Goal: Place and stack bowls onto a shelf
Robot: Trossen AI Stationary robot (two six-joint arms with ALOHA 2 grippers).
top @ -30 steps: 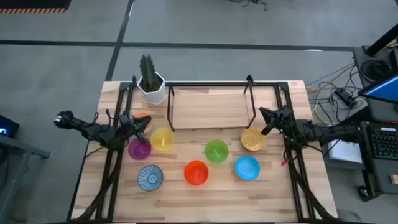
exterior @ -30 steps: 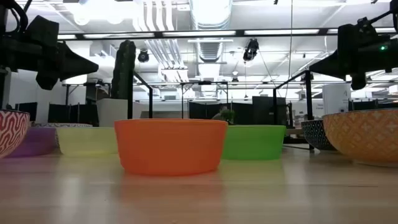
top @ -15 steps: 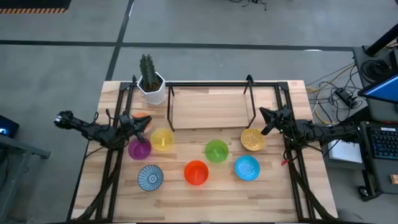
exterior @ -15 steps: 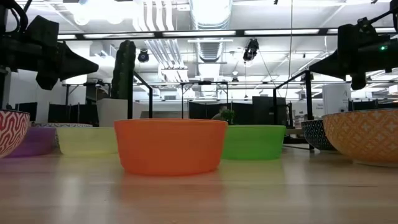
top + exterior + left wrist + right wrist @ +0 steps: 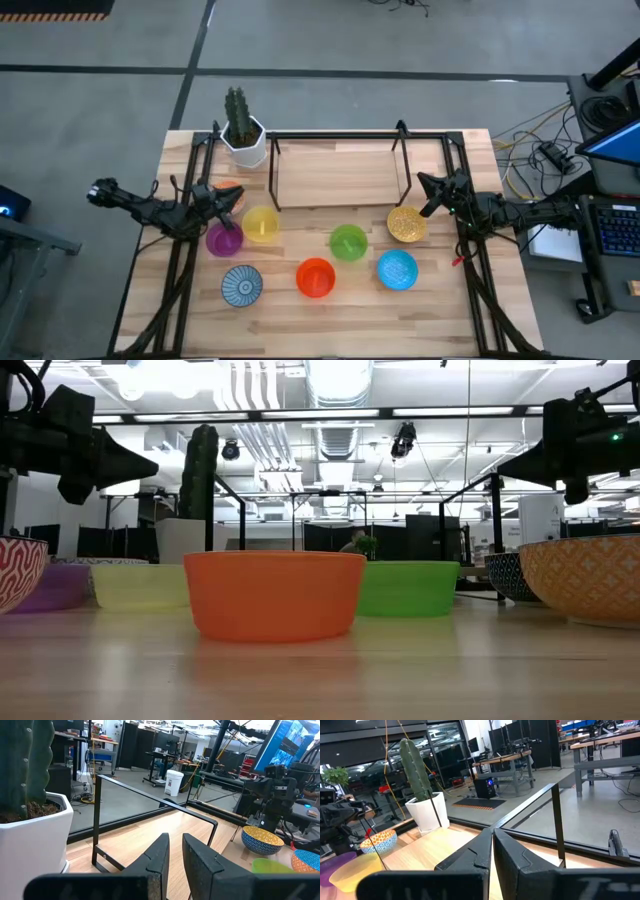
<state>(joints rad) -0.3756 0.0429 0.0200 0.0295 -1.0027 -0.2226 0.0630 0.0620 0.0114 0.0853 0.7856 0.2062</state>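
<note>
Seven bowls stand on their bases on the table in front of the shelf (image 5: 340, 172): purple (image 5: 224, 240), yellow (image 5: 262, 225), green (image 5: 348, 243), orange-red (image 5: 316, 278), blue (image 5: 397, 270), gold-speckled (image 5: 406, 224), and white with a blue radial pattern (image 5: 241, 286). My left gripper (image 5: 237, 197) hovers over the table's left side, just beyond the purple bowl, with its fingers all but together and holding nothing. My right gripper (image 5: 422, 184) hovers at the right, just beyond the gold-speckled bowl, shut and empty. Both point toward the shelf.
A white hexagonal pot with a cactus (image 5: 243, 135) stands at the shelf's left far corner. A small orange-patterned thing (image 5: 228, 187) lies beside my left gripper. Black frame rails (image 5: 470, 270) run along both table sides. The shelf board carries nothing.
</note>
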